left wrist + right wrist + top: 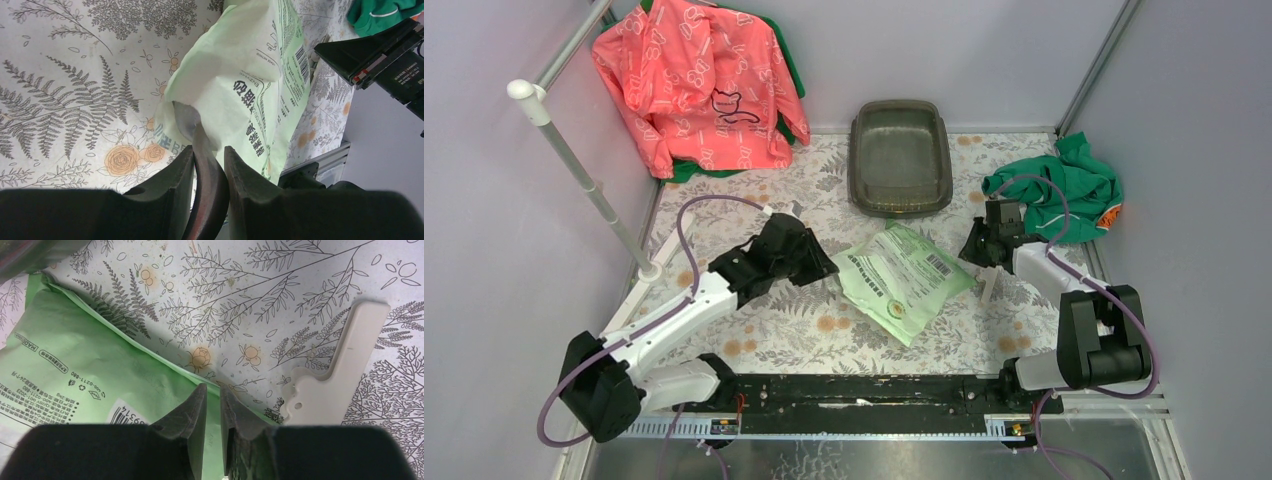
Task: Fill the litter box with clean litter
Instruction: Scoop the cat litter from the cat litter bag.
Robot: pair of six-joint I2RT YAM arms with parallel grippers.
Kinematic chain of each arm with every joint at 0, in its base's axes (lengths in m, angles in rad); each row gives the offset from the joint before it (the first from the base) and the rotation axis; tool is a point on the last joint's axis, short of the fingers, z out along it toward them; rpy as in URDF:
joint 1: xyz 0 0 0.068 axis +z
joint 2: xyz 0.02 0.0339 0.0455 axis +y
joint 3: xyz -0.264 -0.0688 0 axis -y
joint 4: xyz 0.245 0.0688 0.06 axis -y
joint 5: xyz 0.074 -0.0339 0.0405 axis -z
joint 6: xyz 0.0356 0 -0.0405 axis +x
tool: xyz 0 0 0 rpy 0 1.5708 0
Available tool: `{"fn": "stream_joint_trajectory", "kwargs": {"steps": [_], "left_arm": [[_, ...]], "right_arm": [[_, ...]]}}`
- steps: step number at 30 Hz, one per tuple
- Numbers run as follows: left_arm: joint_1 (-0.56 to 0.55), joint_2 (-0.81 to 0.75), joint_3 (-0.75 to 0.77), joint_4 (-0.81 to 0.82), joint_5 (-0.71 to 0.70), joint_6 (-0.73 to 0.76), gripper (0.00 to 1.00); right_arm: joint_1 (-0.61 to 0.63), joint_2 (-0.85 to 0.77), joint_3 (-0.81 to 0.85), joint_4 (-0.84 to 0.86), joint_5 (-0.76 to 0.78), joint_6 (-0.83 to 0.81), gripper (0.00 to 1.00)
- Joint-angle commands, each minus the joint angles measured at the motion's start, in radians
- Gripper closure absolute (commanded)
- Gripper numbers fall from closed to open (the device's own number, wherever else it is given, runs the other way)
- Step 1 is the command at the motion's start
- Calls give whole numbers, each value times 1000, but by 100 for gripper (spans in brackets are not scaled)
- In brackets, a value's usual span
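Observation:
The dark litter box point(900, 155) stands at the back of the table, and no clean litter shows in any view. A light green printed bag point(904, 280) lies flat between the arms. My left gripper point(822, 265) point(208, 148) is at the bag's left corner, shut on the dark handle of a small grey scoop point(186, 120) whose tip is inside the bag's open mouth. My right gripper point(974, 250) point(210, 386) is at the bag's right edge. Its jaws stand narrowly apart with the edge of the bag point(75, 355) between them.
A white bag clip point(335, 375) point(989, 285) lies on the flowered cloth just right of my right gripper. A pink garment point(699, 85) hangs at the back left. A green garment point(1064, 190) is bunched at the right wall, and a white pole point(584, 170) slants along the left side.

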State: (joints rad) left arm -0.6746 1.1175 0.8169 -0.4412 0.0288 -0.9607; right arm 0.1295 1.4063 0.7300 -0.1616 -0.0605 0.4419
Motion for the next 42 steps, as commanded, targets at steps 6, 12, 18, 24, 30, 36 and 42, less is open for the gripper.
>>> {"fn": "stream_joint_trajectory", "kwargs": {"steps": [6,12,18,24,30,36,42], "left_arm": [[-14,84,50,90,23,39,100],[-20,119,25,143,28,27,100],[-29,133,-21,213,28,6,100],[-37,133,-89,320,39,-16,100],[-75,161,-169,435,30,-58,100],[-108,224,-221,577,10,-89,100],[-130,316,-251,743,16,-101,100]], "right_arm": [[-6,-23,-20,39,43,8,78],[-6,13,-41,76,26,15,74],[-5,49,-32,77,-25,1,42],[-4,46,-39,67,-43,-7,41],[24,69,-37,74,-58,-9,42],[74,104,-17,77,-50,-9,38],[102,114,-12,86,-45,0,38]]}}
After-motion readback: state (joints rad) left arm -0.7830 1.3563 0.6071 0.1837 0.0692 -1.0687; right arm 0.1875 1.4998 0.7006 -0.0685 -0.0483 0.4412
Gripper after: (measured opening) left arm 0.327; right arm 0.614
